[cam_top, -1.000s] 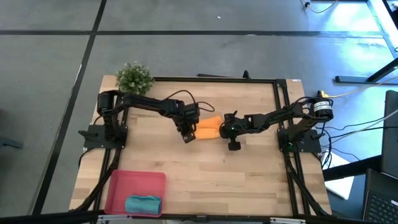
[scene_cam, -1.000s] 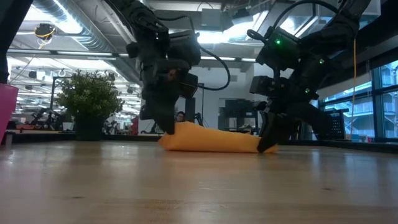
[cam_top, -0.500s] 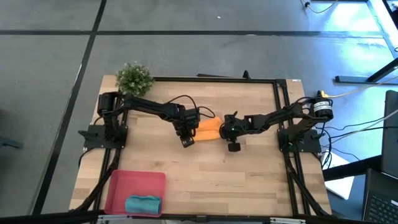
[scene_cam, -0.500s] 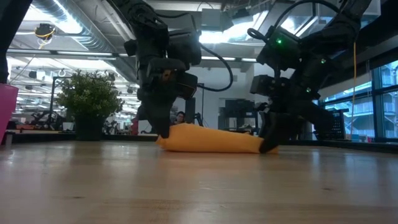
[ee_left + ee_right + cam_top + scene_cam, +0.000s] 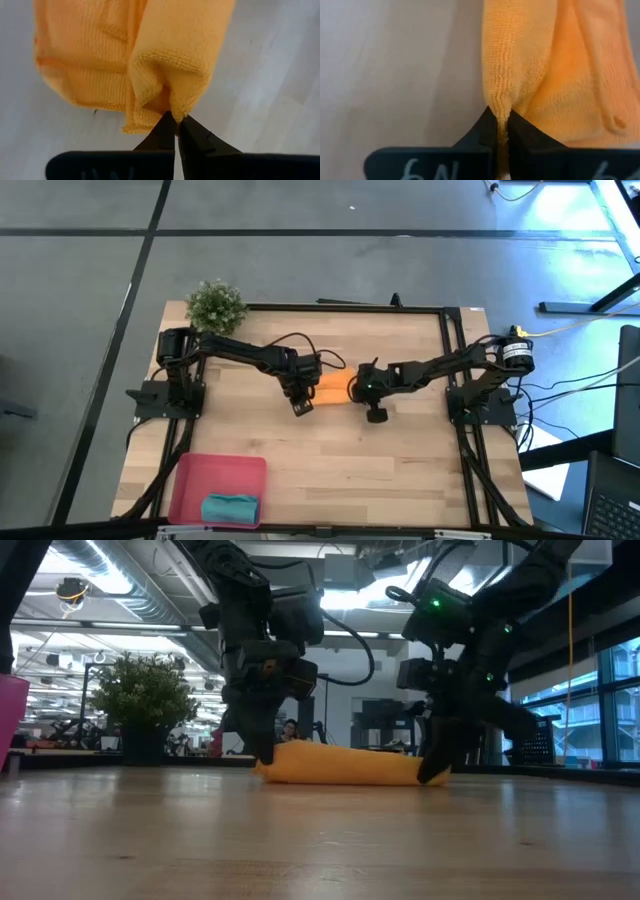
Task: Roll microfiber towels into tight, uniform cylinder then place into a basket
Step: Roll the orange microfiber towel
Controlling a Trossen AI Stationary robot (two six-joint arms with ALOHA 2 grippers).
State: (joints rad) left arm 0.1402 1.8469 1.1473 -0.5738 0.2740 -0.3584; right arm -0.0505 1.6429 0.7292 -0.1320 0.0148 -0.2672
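Observation:
The orange towel [image 5: 334, 388] lies mid-table as a loose roll, its underside on the wood [image 5: 340, 766]. My left gripper [image 5: 304, 397] stands at its left end and my right gripper [image 5: 356, 391] at its right end, each shut on cloth. The teal towel [image 5: 230, 507] lies rolled inside the red-pink basket [image 5: 200, 472] at the table's near left corner. My left gripper pinches the hemmed edge at the roll's left end [image 5: 175, 109] between its two fingertips [image 5: 165, 131]. It comes slanting down from the table's left. That end rests on the table [image 5: 268, 768]. My right gripper pinches a narrow fold of cloth at the roll's right end [image 5: 499, 102] between its fingertips [image 5: 517, 131]; how many layers, I cannot tell. It comes slanting down from the table's right. The roll's right end stays on the table [image 5: 425, 776].
A small green potted plant [image 5: 216, 304] stands at the far left corner. A black frame [image 5: 452, 360] runs along the table's edges. Bare wood [image 5: 380, 470] lies between the towel and the near edge.
The stretch of orange towel showing between the two grippers in the high view has grown shorter and narrower. My right arm's wrist has risen and tipped a little while its fingertips have stayed at the towel's right end.

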